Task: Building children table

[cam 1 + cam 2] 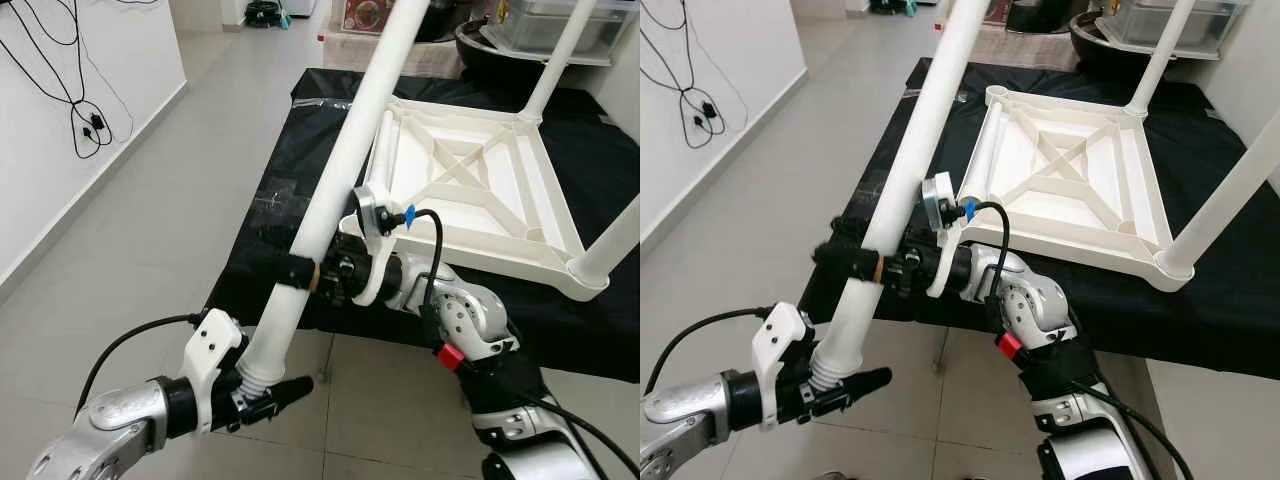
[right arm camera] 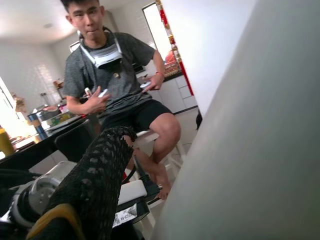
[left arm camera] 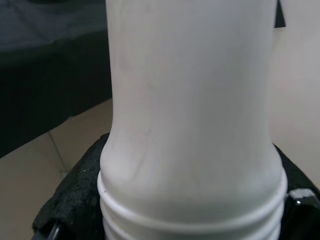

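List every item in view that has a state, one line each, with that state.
Loose table leg: tilted, threaded end down, held by the left gripper.
Left gripper: shut on the threaded end.
Right gripper: open at the leg higher up.
Tabletop: upside down on the black cloth, two legs already fitted.
Person: seated, holding controllers.

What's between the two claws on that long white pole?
Only bare white leg runs from the left gripper at its threaded end to the right gripper higher up, seen in the left eye view.
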